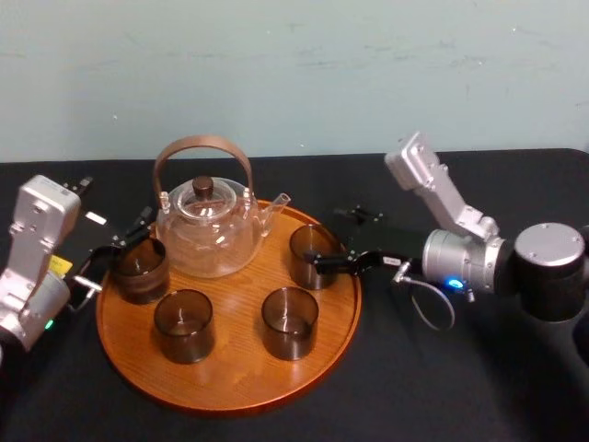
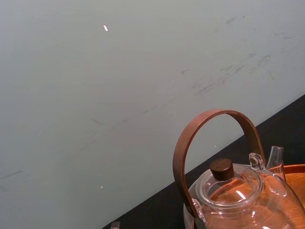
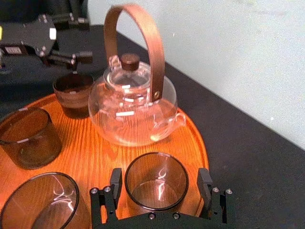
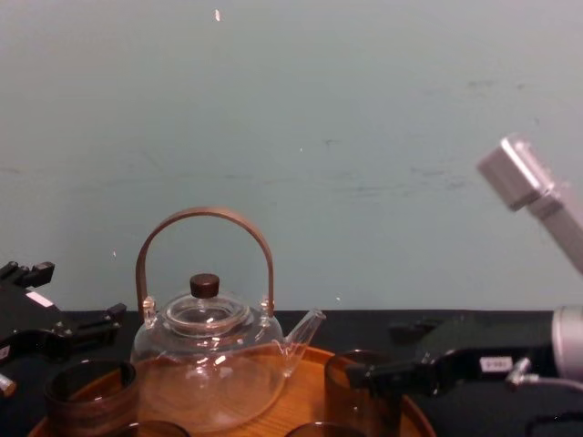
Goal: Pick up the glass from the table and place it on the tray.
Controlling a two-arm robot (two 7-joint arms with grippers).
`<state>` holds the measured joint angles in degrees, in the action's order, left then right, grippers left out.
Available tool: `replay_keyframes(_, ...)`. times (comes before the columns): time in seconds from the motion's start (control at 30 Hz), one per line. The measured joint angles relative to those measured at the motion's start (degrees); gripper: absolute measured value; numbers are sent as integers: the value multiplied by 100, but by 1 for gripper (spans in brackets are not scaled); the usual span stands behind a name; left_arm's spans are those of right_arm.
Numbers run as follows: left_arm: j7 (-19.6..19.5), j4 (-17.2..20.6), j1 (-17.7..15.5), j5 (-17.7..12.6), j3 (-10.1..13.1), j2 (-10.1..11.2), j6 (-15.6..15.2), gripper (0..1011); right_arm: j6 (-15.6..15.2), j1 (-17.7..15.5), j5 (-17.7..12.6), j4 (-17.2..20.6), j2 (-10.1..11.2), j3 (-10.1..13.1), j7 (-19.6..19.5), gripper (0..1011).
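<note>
Tray (image 1: 235,373), round, wooden, low-rimmed, is sitting on the black table (image 1: 442,387) w/ a glass teapot (image 1: 207,230) standing at its rear ctr, the bent wooden handle arching upright over the knobbed lid. Smoky glass (image 1: 306,244) is standing upright on the tray, at the right rear just inside the rim, near the teapot's spout. Right gripper (image 1: 331,261) is reaching in from the right at glass height and straddling this glass. Its fingers (image 3: 116,186) are standing spread, one on each side, w/ a narrow gap showing btwn each finger and the glass wall in the right wrist view: grip released, nothing held. Three more glasses of the same kind are standing upright on the tray, well apart from each other: left glass (image 1: 140,269) by the left rim, front-left glass (image 1: 184,324) and front-right glass (image 1: 290,322) toward the near side. Left gripper (image 1: 124,238) is hovering at the tray's left edge, just behind and above the left glass; it is released, nothing held.
</note>
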<state>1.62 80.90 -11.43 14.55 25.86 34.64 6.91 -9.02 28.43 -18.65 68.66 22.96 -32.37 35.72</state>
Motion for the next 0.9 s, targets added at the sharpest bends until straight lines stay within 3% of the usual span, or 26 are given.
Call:
replay_keyframes(0.6, 0, 0, 0, 0, 0, 0, 0, 1001, 62, -505, -669, 1252, 693, 523, -66, 1002)
replay_keyframes(0.9, 0, 0, 0, 0, 0, 0, 0, 1001, 159, -947, -868, 1618, 919, 1003, -737, 1002)
